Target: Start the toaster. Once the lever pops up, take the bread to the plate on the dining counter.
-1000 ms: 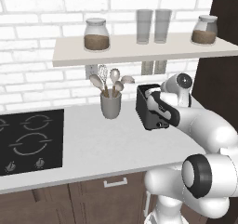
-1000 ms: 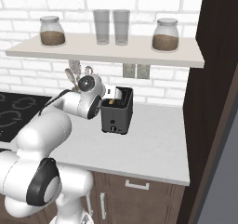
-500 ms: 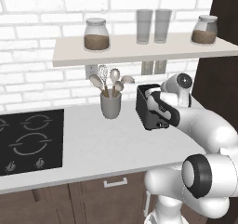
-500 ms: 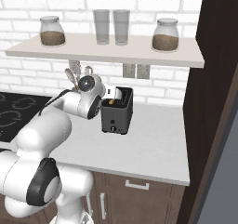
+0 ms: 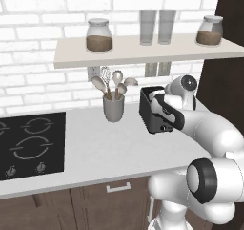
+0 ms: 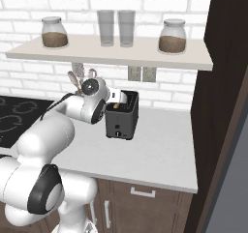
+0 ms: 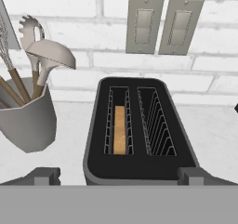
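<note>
From the left base view, the toaster (image 5: 153, 112) stands on the white counter (image 5: 105, 148) under the shelf (image 5: 143, 50), with the utensil cup (image 5: 113, 107) just beside it on its cooktop side. The arm's hand covers part of the toaster, so I cannot make out the fingers here. Bare counter runs from the toaster's front out to the counter edge.

From the right base view, the toaster (image 6: 122, 115) sits with its knobbed face toward us. The hand presses in at its left side. To the toaster's right the counter (image 6: 160, 150) lies open up to the dark tall cabinet (image 6: 223, 96).

In the hand view, the gripper (image 7: 119, 175) hangs over the toaster's near rim, its tips spread wide apart, one at each near corner, gripping nothing. The bread (image 7: 120, 130) sits low in the left slot of the toaster (image 7: 139, 130); the right slot shows bare wires. The utensil cup (image 7: 25, 118) stands just left.
</note>
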